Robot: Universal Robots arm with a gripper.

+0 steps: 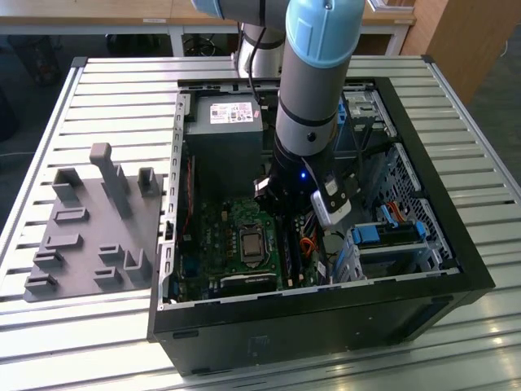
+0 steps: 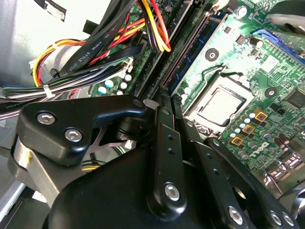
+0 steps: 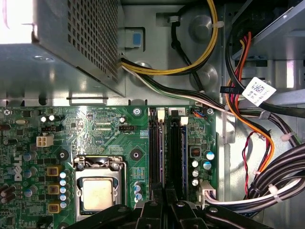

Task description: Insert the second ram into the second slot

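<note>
our arm comes down nearly upright in the exterior view, its grey tube topped by a pale blue joint cap, a small blue light glowing at the wrist. our claw points straight down, its black linkage arms and bolted fingers drawn close together side by side. in the first wrist view the fingertips sit tight against each other.

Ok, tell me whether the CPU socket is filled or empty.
Filled: the socket holds a chip with a bare metal lid, no cooler on it, in both wrist views.
</note>
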